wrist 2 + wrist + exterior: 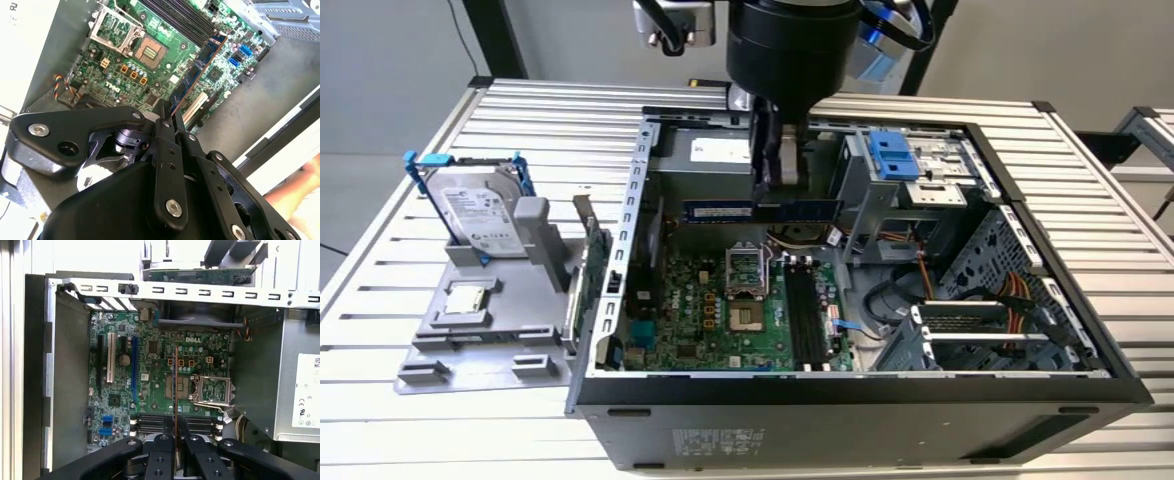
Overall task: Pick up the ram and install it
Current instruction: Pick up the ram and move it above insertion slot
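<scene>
exterior view, from its left to its right. a grey plastic parts holder (pixel 480 340) is standing on the slatted metal table (pixel 454 430), carrying an upright silver hard drive (pixel 480 212) in a blue frame and a small square silver processor chip (pixel 464 298). beside it, an open black-and-grey computer case (pixel 854 395) is lying on its side, exposing a green motherboard (pixel 707 320). the black two-fingered gripper (pixel 771 205) is hanging inside the case, its fingers closed on a long, narrow green-and-blue ram stick (pixel 714 211), which is hovering above the board and touching nothing else. the black memory slots (pixel 807 325) are lying nearer the camera, just to the exterior view's right of the empty processor socket (pixel 744 268).

first wrist view: the ram stick (pixel 175 390) is appearing edge-on, running crosswise to the memory slots (pixel 200 422).

second wrist view: the fingers (pixel 162 135) are pinching the ram stick (pixel 197 70) near its middle.

likely hazards, judged from this pose: the stick is sitting across the slots rather than along them, so pressing down unturned would be jamming or bending it. a grip near its middle could still be letting it tilt or slip. a reversed notch would be blocking seating.
</scene>
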Controlling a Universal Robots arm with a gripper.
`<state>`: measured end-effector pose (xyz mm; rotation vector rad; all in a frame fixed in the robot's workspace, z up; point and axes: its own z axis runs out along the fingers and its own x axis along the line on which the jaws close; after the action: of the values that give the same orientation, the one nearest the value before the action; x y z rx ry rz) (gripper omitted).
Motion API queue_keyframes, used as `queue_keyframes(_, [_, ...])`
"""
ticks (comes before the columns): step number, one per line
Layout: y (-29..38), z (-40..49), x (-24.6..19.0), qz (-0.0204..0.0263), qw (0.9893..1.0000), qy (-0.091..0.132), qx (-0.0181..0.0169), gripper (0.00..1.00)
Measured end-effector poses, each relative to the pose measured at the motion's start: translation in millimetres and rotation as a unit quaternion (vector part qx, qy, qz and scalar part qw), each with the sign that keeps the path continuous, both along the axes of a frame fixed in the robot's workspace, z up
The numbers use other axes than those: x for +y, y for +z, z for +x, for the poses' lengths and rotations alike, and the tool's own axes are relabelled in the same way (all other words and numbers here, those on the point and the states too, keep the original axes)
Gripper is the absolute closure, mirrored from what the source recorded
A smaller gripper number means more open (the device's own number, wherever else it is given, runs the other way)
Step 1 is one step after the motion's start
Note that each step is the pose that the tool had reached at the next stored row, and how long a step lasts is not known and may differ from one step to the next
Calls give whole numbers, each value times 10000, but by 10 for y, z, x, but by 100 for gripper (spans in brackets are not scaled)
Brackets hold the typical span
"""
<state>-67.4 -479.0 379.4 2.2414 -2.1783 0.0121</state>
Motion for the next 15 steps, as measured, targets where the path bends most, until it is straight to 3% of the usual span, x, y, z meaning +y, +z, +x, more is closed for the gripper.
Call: queue_keyframes(15, [0,27,0,0,10000,0,0,100])
